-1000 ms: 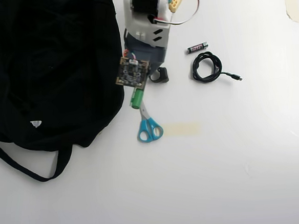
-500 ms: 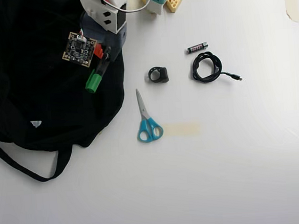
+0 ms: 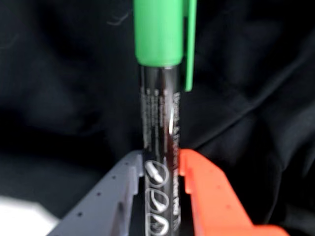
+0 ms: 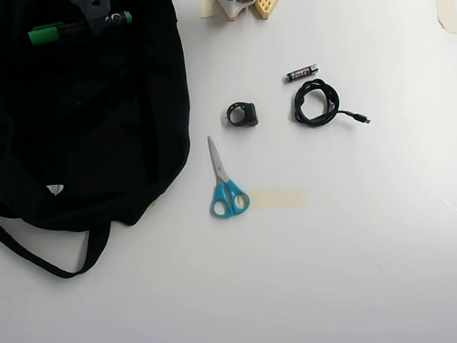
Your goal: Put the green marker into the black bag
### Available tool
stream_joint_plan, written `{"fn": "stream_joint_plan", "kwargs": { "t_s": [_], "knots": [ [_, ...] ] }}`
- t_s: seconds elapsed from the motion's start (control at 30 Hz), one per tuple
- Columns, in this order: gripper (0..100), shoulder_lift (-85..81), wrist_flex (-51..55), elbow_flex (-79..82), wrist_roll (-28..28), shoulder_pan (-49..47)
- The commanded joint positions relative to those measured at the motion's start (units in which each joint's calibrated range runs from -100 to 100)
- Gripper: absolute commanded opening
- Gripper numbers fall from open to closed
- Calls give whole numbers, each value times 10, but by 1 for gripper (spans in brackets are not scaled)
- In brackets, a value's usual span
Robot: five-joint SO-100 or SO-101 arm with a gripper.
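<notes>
In the overhead view, the bag (image 4: 86,150) lies at the left of the table (image 4: 359,249). The marker (image 4: 70,30) is over its top part. Right of the bag lie scissors (image 4: 225,183), a battery (image 4: 302,73) and a cable (image 4: 316,104).

We see a glossy plastic marker (image 3: 160,147) over matt black cloth bag (image 4: 92,134); the table (image 4: 359,249) looks smooth.
</notes>
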Motion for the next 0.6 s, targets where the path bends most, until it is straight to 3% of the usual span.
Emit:
{"fn": "stream_joint_plan", "kwargs": {
  "t_s": [0.0,0.1,0.23,0.33,0.4,0.5,0.53,0.57],
  "knots": [
    [2,-14,-156,126,-1,52],
    [2,0,-244,163,4,83],
    [3,49,-271,153,4,66],
    [23,49,-267,154,5,42],
    [26,39,-266,154,2,43],
    [26,35,-237,125,0,16],
    [20,35,-189,76,0,-2],
    [8,35,-131,18,-1,-26]
  ]
}}
